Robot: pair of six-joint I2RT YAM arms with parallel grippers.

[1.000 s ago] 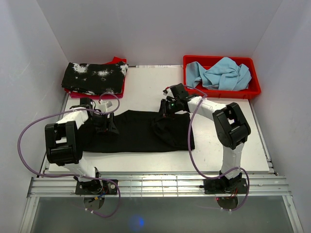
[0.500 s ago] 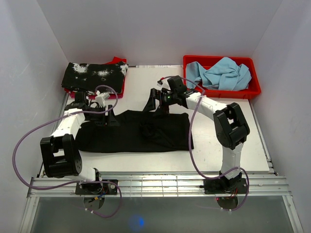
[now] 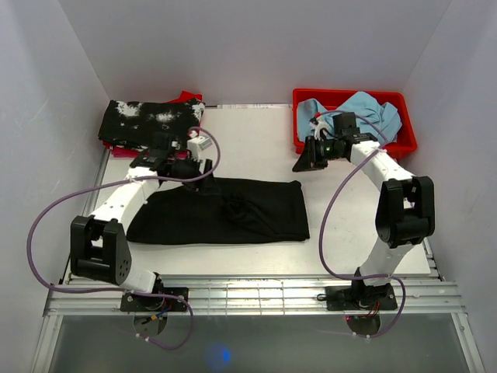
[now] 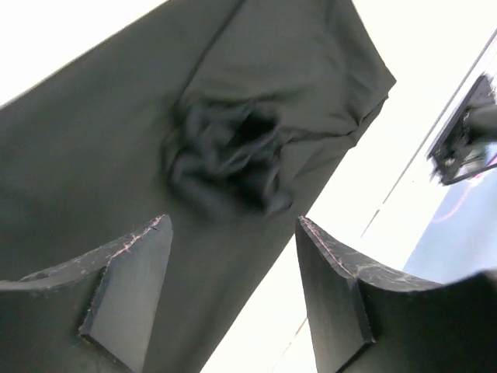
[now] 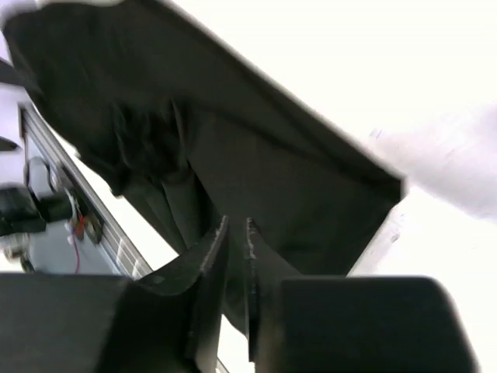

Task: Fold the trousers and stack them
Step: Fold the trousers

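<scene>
- White table (image 3: 248, 136) carries black trousers (image 3: 194, 221), laid flat, bunched in the middle.
- Left claw (image 4: 233, 233) hangs spread above them, empty.
- Right claw (image 5: 235, 229) is nearly pressed together, pinching nothing.

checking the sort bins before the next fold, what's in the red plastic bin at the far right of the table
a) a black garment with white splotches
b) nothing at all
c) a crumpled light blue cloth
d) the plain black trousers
C: a crumpled light blue cloth fills the red plastic bin, while the plain black trousers lie spread on the white table and the black garment with white splotches sits at the far left.
</scene>
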